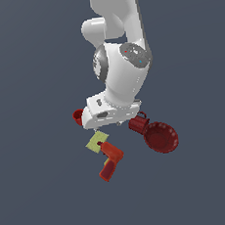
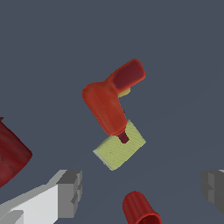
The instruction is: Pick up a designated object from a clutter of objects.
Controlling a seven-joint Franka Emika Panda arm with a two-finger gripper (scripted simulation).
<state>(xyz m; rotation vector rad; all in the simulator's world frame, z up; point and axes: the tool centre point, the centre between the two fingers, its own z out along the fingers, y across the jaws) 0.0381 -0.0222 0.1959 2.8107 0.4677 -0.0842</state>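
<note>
The red-orange L-shaped drill (image 1: 110, 160) lies on the grey floor, and its dark tip rests on the flat yellow-green rectangle (image 1: 97, 142). In the wrist view the drill (image 2: 109, 100) and the rectangle (image 2: 120, 148) sit near the middle. My gripper (image 2: 142, 188) is open and empty, with grey fingers (image 2: 70, 192) wide apart, and hangs above the clutter. In the exterior view the white hand (image 1: 109, 113) is above the rectangle, apart from the drill. The small red cup (image 2: 140, 209) lies between the fingers in the wrist view.
The small red cup (image 1: 78, 117) is partly hidden behind the hand at the exterior view's left. The dark red mug (image 1: 138, 124) and the dark red bowl (image 1: 161, 137) sit at the exterior view's right. The mug (image 2: 11, 153) shows at the wrist view's edge.
</note>
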